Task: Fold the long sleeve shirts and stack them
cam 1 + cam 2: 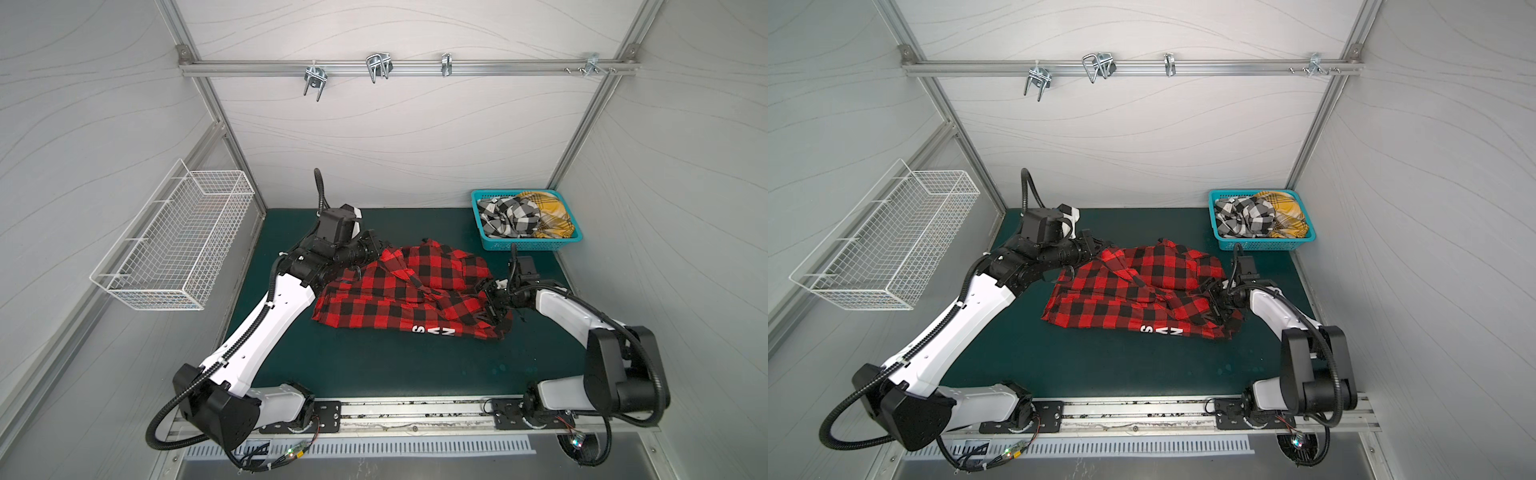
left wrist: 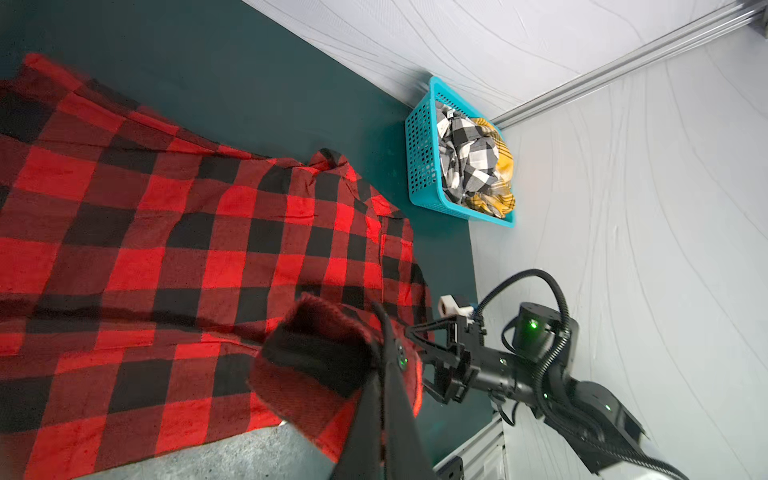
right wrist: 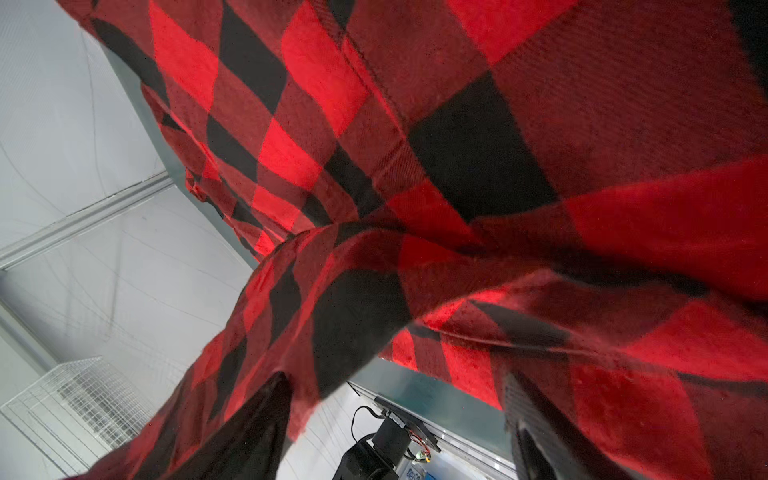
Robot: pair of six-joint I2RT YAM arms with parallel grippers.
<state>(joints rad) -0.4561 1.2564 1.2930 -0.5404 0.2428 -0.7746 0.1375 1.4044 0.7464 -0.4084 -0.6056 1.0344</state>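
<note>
So the left pincer [image 1: 379,249] is clamped on an edge of the red plaid shirt [image 1: 399,291], which sprawls on the surface [image 1: 374,365] between it and the right pincer [image 2: 417,356]. That one's jaws are apart, with cloth draped across them.

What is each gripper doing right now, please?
Left gripper: closed on the red-and-black plaid shirt.
Right gripper: open, jaws spread against the same shirt, not clamped on it.
</note>
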